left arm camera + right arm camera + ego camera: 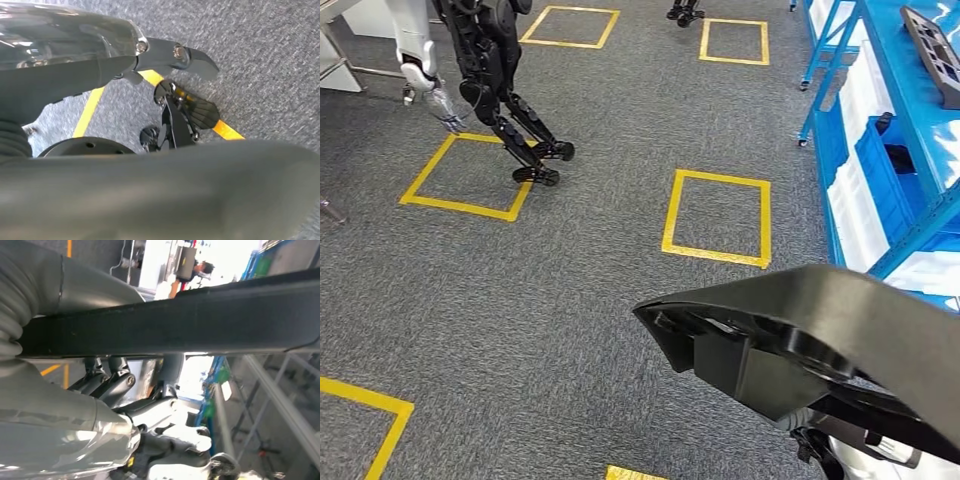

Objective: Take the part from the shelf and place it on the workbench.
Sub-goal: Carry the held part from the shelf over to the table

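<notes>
The robot is carrying the black part [818, 340] away from the blue shelf [882, 150], so by my judgement the take is done and the carry to the bench is the step in hand; the edge and legs of a metal bench are visible at the top left of the head view. The part is riding low in the head view, a long dark moulded piece with the right hand [822, 450] beneath its near end. In the right wrist view the part [181, 322] is lying as a dark bar across the right hand [113, 385], its fingers [119, 377] reaching up under the bar and its thumb [90, 287] on the other side, so this hand is grasping the part. The left hand [113, 60] is at the part too, with its fingers [177, 52] bent. Next, I judge, the robot needs to reach the bench and lower the part level onto it. No brand, label or writing is legible.
</notes>
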Motion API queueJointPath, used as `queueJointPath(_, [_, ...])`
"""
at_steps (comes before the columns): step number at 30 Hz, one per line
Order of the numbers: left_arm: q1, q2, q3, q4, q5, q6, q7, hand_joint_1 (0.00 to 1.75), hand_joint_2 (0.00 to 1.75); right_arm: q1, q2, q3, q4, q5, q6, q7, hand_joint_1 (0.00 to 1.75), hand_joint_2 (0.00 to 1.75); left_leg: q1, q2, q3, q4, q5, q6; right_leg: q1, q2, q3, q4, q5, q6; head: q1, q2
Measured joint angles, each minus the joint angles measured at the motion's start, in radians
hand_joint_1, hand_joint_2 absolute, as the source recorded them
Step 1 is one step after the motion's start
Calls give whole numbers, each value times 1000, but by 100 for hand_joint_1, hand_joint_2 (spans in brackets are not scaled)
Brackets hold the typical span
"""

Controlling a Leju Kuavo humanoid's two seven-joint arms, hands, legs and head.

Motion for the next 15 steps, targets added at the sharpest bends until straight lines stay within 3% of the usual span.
queueJointPath(1, [0, 0, 2, 0, 4, -2, 0, 0, 175, -10, 5, 7, 0, 0, 0, 7, 175, 175, -1, 22, -12, 26, -16, -5, -1, -15, 3, -2, -1, -5, 0, 0])
queueJointPath(3, [-3, 0, 4, 0, 10, -3, 3, 0, 175, -20, 11, 18, 0, -2, -3, 16, 175, 175, 1, 76, -67, 134, -70, -15, 0, -48, 7, -3, -5, -14, -1, 0])
queueJointPath(5, [-3, 0, 6, 0, 11, -3, 6, 0, 175, -23, 12, 26, 0, -8, -7, 19, 175, 175, 6, 95, -128, 248, -108, -22, 3, -82, 12, -3, -11, -17, -1, 0])
queueJointPath(6, [-1, 0, 6, 0, 11, -3, 7, 0, 175, -24, 13, 30, 0, -11, -8, 19, 175, 175, 8, 99, -138, 263, -102, -24, 4, -97, 14, -3, -15, -17, -1, 0])
queueJointPath(7, [1, 0, 6, 0, 10, -3, 8, 0, 175, -25, 13, 32, 0, -15, -9, 19, 175, 175, 9, 103, -128, 239, -78, -23, 4, -112, 19, -3, -18, -16, -1, 0])
queueJointPath(8, [3, 0, 6, 0, 9, -3, 8, 0, 175, -26, 13, 34, -1, -19, -10, 18, 175, 175, 8, 112, -100, 181, -40, -21, 5, -125, 25, -3, -23, -15, -1, 0])
queueJointPath(10, [3, 0, 6, 0, 8, -4, 5, 0, 175, -29, 13, 36, -1, -24, -11, 16, 175, 175, 0, 148, -37, 56, 13, -11, 7, -147, 37, -3, -33, -8, -1, 0])
queueJointPath(12, [0, 0, 6, 0, 7, -8, 2, 0, 175, -32, 13, 37, -2, -27, -11, 15, 175, 175, -11, 170, -13, 7, 18, -1, 8, -165, 42, -4, -39, 1, 0, 0])
queueJointPath(14, [1, 0, 6, 0, 7, -12, 0, 0, 175, -34, 13, 39, -4, -28, -12, 15, 175, 175, -14, 156, -12, -2, 16, 9, 7, -180, 48, -7, -45, 11, 0, 0])
queueJointPath(15, [2, 1, 6, 0, 7, -12, 0, 0, 175, -35, 13, 40, -5, -28, -12, 15, 175, 175, -12, 146, -8, -8, 17, 14, 5, -167, 51, -3, -51, 16, 0, 0])
